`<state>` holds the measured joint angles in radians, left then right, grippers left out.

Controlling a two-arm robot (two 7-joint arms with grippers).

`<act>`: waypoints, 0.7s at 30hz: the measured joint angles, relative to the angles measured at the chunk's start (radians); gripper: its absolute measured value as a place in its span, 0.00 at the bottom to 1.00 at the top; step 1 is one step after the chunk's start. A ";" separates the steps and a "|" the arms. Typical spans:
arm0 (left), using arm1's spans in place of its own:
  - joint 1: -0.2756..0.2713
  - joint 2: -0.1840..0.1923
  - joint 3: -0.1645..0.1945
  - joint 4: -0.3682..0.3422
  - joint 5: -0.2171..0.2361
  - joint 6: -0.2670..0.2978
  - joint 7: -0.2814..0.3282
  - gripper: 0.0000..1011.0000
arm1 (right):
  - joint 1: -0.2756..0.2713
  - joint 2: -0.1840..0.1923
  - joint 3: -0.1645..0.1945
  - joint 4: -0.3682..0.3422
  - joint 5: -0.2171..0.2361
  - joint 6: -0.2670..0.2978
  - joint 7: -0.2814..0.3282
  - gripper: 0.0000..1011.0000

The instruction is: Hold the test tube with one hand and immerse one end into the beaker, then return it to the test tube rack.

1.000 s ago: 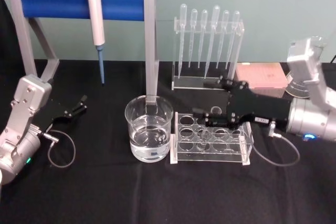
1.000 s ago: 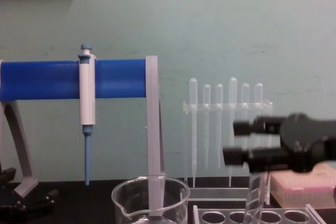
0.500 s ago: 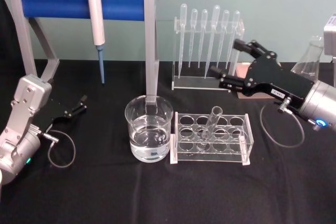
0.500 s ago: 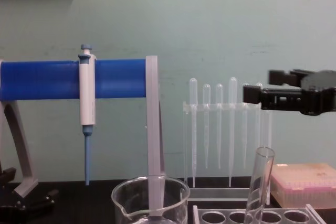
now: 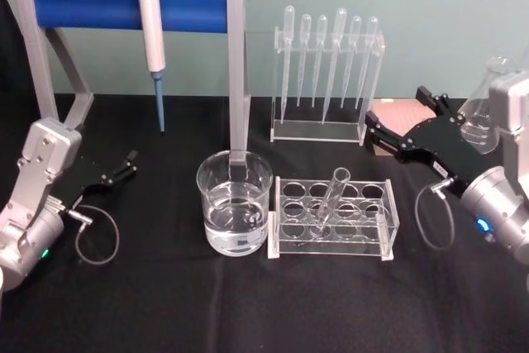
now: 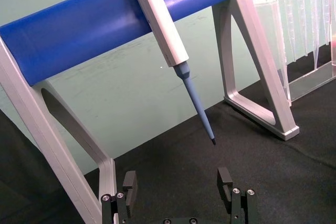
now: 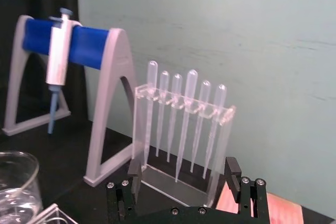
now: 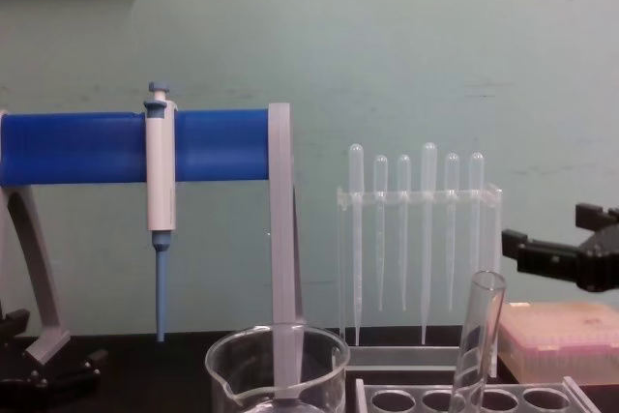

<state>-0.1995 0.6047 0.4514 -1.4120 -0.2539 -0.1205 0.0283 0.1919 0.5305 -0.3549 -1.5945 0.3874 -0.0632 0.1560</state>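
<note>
right gripper (image 5: 395,131) withdrawn rightward, fingers apart, test tube (image 5: 329,198) left racked

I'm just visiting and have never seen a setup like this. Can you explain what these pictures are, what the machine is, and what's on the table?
These are four cameras on one two-armed robot. One looks down from its head, one looks across the table from its chest, and one sits on each wrist, looking past that arm's black fingers.

On the black table stands a beaker partly filled with clear liquid. Beside it, on the robot's right, is a clear rack with one test tube leaning in a hole. Behind are a stand of plastic pipettes and a blue-barred frame with a micropipette hanging from it.

The right gripper hangs open and empty, off to the right of the rack near a pink box. The left gripper is parked at the far left, open, holding nothing.
</note>
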 joint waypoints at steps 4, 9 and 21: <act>0.000 0.000 0.000 0.000 0.000 0.000 0.000 0.99 | -0.004 -0.020 0.000 0.018 -0.029 -0.006 -0.015 0.99; 0.000 0.000 0.000 0.000 0.000 0.000 0.000 0.99 | -0.005 -0.029 0.001 0.024 -0.041 0.000 -0.012 0.99; 0.000 0.000 0.000 0.000 0.000 0.000 0.000 0.99 | -0.005 -0.030 0.002 0.024 -0.044 0.005 -0.004 0.99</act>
<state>-0.1995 0.6047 0.4514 -1.4120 -0.2539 -0.1205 0.0283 0.1865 0.5008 -0.3526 -1.5701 0.3437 -0.0585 0.1518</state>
